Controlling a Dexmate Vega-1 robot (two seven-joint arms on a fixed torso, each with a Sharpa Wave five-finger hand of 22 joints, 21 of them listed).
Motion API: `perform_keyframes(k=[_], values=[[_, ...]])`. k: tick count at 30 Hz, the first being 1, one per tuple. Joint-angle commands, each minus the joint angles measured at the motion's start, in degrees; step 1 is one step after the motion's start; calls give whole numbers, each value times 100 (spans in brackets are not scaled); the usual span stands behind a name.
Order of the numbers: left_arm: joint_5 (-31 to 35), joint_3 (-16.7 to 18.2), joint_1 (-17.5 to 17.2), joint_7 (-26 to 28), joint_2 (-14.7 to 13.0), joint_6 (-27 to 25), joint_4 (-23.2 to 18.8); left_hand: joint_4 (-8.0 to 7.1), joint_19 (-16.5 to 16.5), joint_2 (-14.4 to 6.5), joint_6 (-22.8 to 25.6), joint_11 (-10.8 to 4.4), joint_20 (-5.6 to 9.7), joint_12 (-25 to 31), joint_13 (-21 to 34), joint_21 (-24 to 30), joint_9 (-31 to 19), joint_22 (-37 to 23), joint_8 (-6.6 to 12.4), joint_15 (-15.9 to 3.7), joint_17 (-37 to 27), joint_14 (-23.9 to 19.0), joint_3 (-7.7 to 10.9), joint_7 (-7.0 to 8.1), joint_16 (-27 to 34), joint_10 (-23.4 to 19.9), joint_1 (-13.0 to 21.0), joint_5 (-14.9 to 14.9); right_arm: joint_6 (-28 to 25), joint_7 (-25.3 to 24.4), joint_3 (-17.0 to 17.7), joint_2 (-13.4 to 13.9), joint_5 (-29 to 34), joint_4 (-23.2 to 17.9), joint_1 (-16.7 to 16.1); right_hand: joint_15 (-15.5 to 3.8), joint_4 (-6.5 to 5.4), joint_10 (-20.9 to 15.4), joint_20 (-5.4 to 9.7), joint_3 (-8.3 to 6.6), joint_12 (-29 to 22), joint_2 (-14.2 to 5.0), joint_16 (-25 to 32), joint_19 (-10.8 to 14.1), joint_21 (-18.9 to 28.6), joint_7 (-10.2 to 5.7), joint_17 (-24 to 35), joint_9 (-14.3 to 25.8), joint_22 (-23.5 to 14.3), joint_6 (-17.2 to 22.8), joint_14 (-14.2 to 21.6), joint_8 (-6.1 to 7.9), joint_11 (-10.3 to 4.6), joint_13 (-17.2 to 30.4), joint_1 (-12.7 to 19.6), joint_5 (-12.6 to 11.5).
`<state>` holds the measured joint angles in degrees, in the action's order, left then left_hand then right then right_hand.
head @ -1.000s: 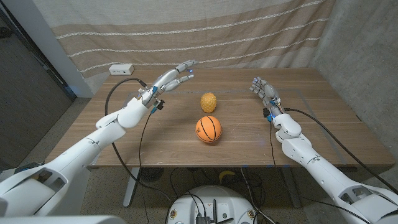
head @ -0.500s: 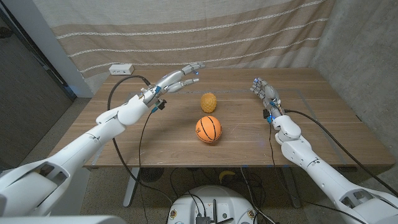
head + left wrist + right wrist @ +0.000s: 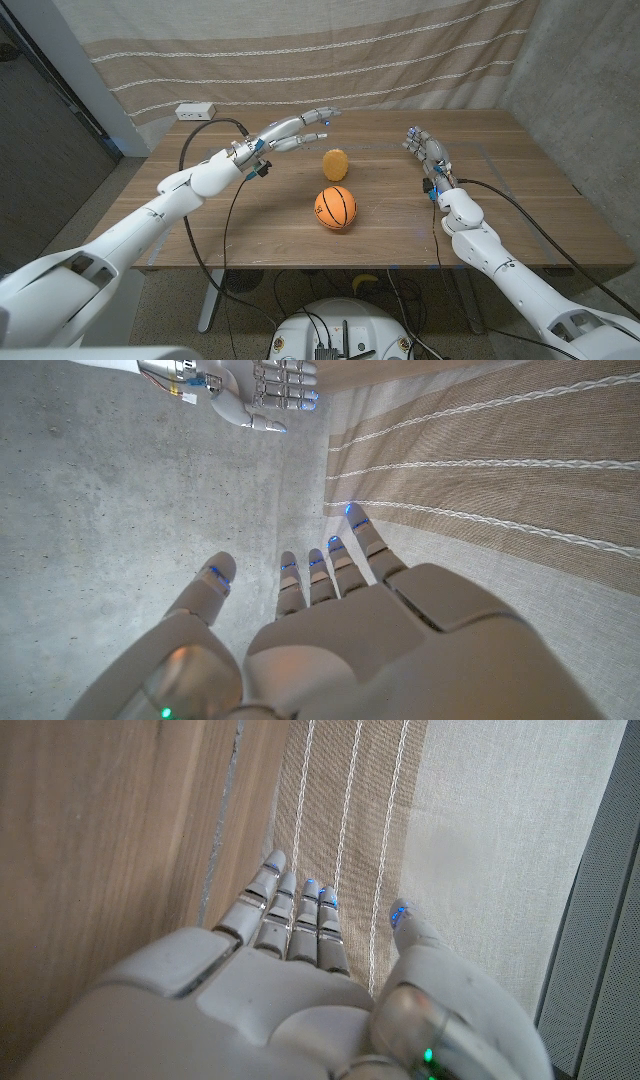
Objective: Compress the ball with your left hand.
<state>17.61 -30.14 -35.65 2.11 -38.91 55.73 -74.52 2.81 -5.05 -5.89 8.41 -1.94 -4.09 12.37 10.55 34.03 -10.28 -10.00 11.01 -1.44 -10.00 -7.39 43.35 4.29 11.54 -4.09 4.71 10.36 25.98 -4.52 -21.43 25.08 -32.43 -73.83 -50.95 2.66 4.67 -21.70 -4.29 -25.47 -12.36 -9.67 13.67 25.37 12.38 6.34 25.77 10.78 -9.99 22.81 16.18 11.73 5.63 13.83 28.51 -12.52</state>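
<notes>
Two balls lie on one wooden table: one orange basketball, nearer the robot than the left hand and between the two hands, and one smaller yellow ball, just beside the left hand's fingertips, towards the right hand. Two robot hands are over the table. One white box, possibly a power strip, sits beyond the left hand.
</notes>
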Motion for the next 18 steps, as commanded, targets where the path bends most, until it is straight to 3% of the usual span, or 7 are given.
perform_keyframes(k=[1,10,18], values=[[-170,-71,96,-465,40,255,75,35,-48,-133,11,4,9,-15,9,-26,-9,-25,-10,-30,-21,-20,-5,33,-27,-49,-44,-6,100,-114,25,13,77,-153,-154,9,49,-49,-9,-17,-1,-11,29,46,-15,-27,5,31,-31,59,31,-13,13,7,-32,-27],[-275,-94,88,-779,24,250,13,42,-50,-139,-6,9,4,-27,10,-40,-9,-26,-20,-31,-23,-13,-4,34,-36,-38,-61,-6,168,-224,57,27,124,-301,-308,17,70,-51,-12,-15,0,-11,31,46,-18,-25,0,32,-31,70,36,-12,-6,2,-43,-33],[-235,-65,15,-961,-40,195,-181,154,-51,-112,-126,-27,18,-54,11,-67,-11,-26,-62,-50,-4,-15,-18,49,-50,0,-17,-15,208,-298,76,61,185,-454,-434,19,84,-74,-14,-14,-7,-12,32,49,-20,-21,-2,32,-31,75,36,-13,25,-1,-51,-37]])
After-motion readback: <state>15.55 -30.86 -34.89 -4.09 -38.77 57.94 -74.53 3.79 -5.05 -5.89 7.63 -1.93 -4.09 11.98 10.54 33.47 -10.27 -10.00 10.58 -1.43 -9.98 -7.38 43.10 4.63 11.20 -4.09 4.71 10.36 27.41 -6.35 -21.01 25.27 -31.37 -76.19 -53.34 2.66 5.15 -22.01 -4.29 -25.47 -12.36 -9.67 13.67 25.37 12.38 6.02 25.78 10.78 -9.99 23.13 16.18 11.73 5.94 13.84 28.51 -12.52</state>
